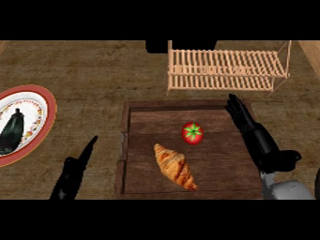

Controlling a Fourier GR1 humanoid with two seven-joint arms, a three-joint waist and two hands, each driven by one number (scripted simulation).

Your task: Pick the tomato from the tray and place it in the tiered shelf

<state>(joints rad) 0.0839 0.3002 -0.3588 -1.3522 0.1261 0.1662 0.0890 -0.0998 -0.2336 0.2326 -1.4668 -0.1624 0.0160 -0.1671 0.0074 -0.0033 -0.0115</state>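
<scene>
Tomato [192, 132] on tray [143, 117], right hand [249, 126] outstretched beside it, fingers straight

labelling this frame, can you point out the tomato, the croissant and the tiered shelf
tomato [192, 133], head view, on its red skin beside the green stem
croissant [175, 167], head view, on its middle
tiered shelf [221, 83], head view, on the lower tier's slats

Open tray [141, 140] floor around tomato [192, 132]; croissant [175, 166] just below-left.

tomato [192, 132] beside croissant [175, 167] on tray [148, 122]
</scene>
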